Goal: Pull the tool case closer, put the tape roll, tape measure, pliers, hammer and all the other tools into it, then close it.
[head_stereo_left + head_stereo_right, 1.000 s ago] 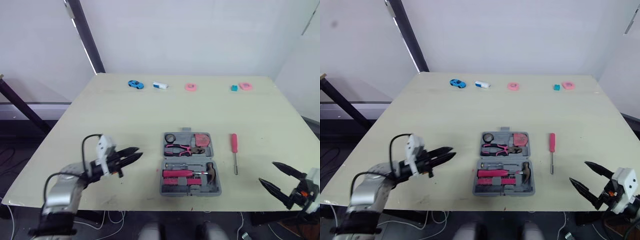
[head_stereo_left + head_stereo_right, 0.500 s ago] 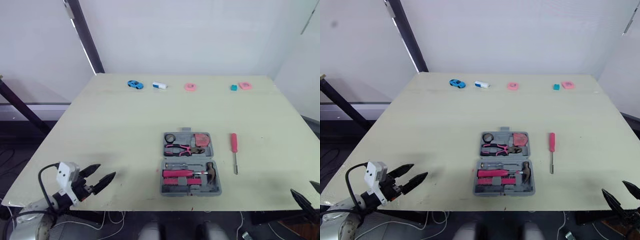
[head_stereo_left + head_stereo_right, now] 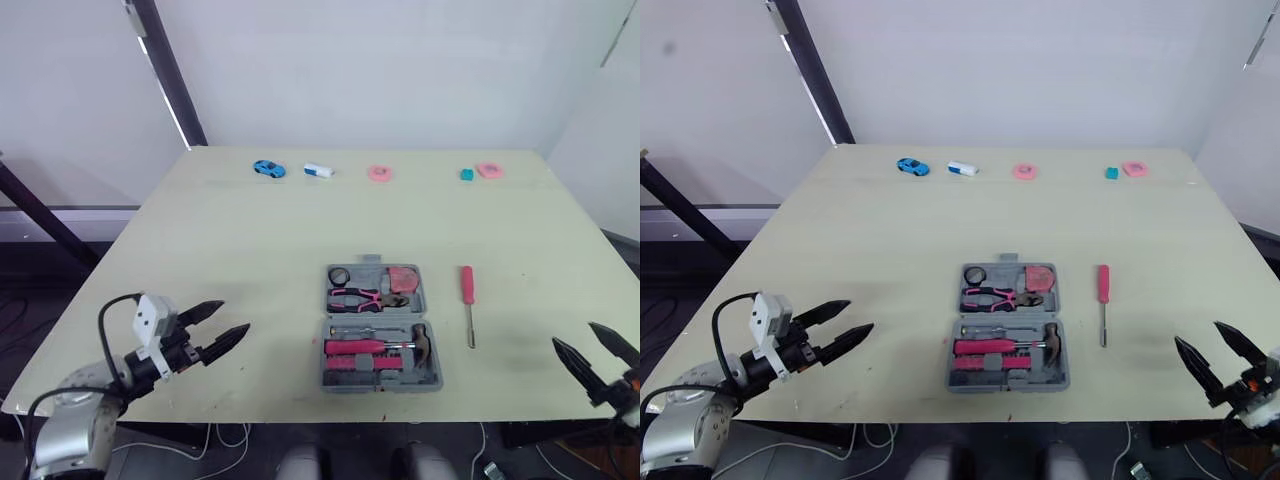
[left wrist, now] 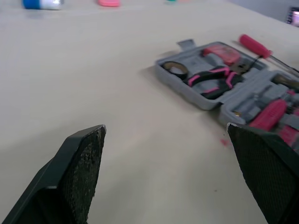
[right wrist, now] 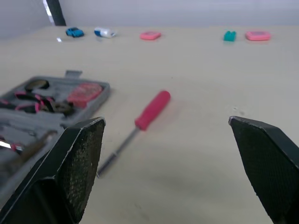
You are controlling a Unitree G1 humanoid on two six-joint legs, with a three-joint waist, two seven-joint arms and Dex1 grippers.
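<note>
The grey tool case (image 3: 380,328) lies open near the table's front edge. In it are a black tape roll (image 3: 340,276), a pink tape measure (image 3: 403,278), pink-handled pliers (image 3: 360,297) and a hammer (image 3: 421,341). A pink screwdriver (image 3: 468,303) lies on the table just right of the case. My left gripper (image 3: 222,323) hovers open over the front left of the table, well left of the case. My right gripper (image 3: 590,345) stands open at the front right corner, short of the screwdriver. Both hold nothing.
Along the table's far edge lie a blue toy car (image 3: 267,169), a white and blue eraser (image 3: 319,171), a pink ring (image 3: 380,173), a teal block (image 3: 467,175) and another pink piece (image 3: 489,171). A dark pole (image 3: 165,70) leans behind the far left corner.
Both arms dropped back toward the front edge half a second ago and have since come forward and up again. The case and the tools have not moved.
</note>
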